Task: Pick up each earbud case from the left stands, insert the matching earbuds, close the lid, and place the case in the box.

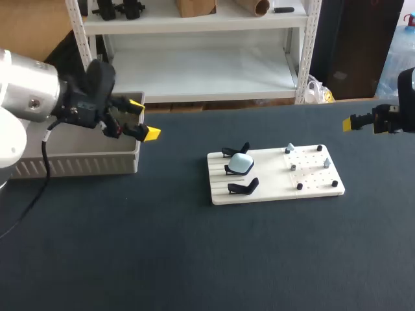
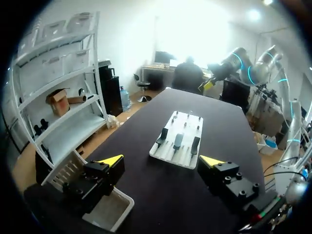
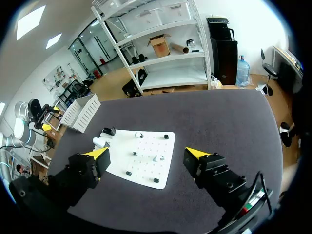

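A light blue earbud case (image 1: 242, 163) rests on the middle of three black stands at the left end of a white board (image 1: 275, 191); the stands on either side of it (image 1: 235, 151) (image 1: 244, 187) carry nothing. Small earbuds (image 1: 290, 149) and black pegs sit on the board's perforated right half. My left gripper (image 1: 144, 119) hovers open over the box's right end, far left of the board. My right gripper (image 1: 362, 122) hangs open in the air beyond the board's far right corner. From the left wrist the board (image 2: 165, 157) lies well ahead of the open gripper (image 2: 161, 161). The right wrist's gripper (image 3: 146, 153) is open short of the board (image 3: 146, 171), with the case (image 3: 99, 142) at its far end.
A pale slatted box (image 1: 78, 163) stands at the table's left side, also seen under my left fingers (image 2: 109, 214) and far off from the right wrist (image 3: 80, 112). Dark tabletop (image 1: 194, 259) spreads in front of the board.
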Robot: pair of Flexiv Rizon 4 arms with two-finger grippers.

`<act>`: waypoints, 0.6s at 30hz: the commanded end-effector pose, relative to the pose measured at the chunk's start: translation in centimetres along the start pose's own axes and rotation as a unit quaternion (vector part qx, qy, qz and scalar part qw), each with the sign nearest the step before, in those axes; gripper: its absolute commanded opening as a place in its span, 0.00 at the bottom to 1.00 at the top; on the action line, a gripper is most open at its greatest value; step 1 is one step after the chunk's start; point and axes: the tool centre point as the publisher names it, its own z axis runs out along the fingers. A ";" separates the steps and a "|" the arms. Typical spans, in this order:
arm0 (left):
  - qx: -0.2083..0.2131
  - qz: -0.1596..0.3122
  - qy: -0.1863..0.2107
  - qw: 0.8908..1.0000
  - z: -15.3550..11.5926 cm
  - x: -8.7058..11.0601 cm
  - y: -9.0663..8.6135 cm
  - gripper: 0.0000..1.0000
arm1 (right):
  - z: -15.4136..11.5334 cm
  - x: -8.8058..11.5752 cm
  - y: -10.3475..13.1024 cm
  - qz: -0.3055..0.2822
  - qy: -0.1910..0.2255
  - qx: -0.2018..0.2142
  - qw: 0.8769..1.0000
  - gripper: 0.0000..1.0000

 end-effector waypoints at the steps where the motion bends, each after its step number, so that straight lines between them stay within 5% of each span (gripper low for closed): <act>1: 0.082 0.082 0.013 0.993 2.7 -0.3 1.2 1.00 | 0.0 0.0 0.0 0.000 0.000 -0.001 1.000 1.00; 9: 0.113 0.146 0.011 0.983 6.8 -0.5 0.7 1.00 | 0.0 0.0 0.0 0.000 0.000 -0.001 1.000 1.00; 18: 0.179 0.144 0.003 0.973 11.1 0.2 -0.5 1.00 | 0.0 0.0 0.0 0.000 0.000 -0.001 1.000 1.00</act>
